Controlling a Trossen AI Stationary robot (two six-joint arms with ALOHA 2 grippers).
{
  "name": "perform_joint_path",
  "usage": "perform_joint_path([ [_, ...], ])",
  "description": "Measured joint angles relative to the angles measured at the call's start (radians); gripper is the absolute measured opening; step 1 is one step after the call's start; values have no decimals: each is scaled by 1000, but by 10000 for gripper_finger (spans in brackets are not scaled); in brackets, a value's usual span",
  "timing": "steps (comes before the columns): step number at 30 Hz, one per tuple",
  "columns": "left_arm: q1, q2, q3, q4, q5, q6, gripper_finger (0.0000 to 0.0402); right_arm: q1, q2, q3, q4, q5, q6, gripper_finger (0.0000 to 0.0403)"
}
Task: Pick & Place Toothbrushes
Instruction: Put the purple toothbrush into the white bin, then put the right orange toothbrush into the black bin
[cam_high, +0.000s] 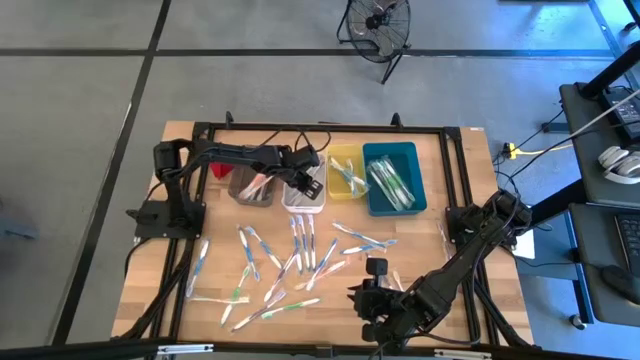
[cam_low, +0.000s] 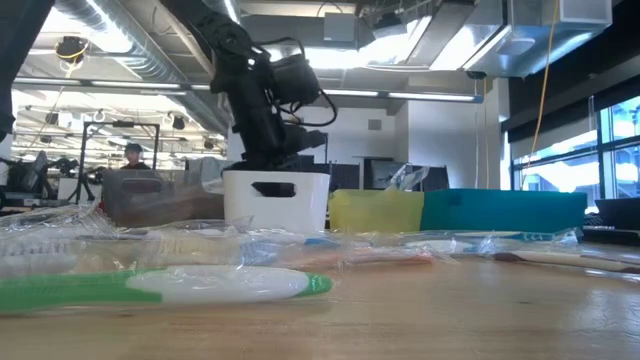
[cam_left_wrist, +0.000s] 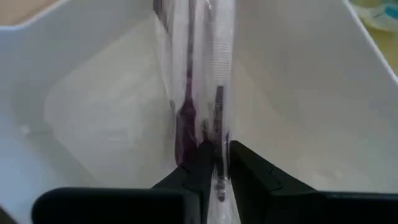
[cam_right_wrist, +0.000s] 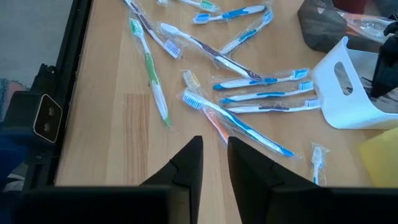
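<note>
— Two grippers; what do we see of each?
— Our left gripper (cam_left_wrist: 215, 163) sits inside the white bin (cam_left_wrist: 298, 93), fingers narrowly parted around a wrapped purple toothbrush (cam_left_wrist: 186, 118). Our right gripper (cam_right_wrist: 214, 155) hangs slightly open and empty above loose toothbrushes (cam_right_wrist: 261, 93) on the table (cam_right_wrist: 106, 118).
— Any writing?
— We read none.

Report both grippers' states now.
Left gripper: inside the white plastic bin, fingers closed around a clear-wrapped purple toothbrush.
Right gripper: slightly open, empty.
</note>
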Motion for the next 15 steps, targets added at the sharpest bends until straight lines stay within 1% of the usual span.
perform_joint_path([
  [3, 0, -2, 0, 36, -6, 16, 65, 0, 0, 0, 0, 0, 0, 81],
  [6, 0, -8, 0, 57, 13, 29, 83, 0, 0, 0, 0, 0, -4, 85],
  [13, -1, -22, 17, 48, 38, 27, 134, 0, 0, 0, -1, -4, -6, 97],
  [15, -1, -28, 20, 50, 39, 27, 148, 0, 0, 0, -3, -27, -3, 101],
])
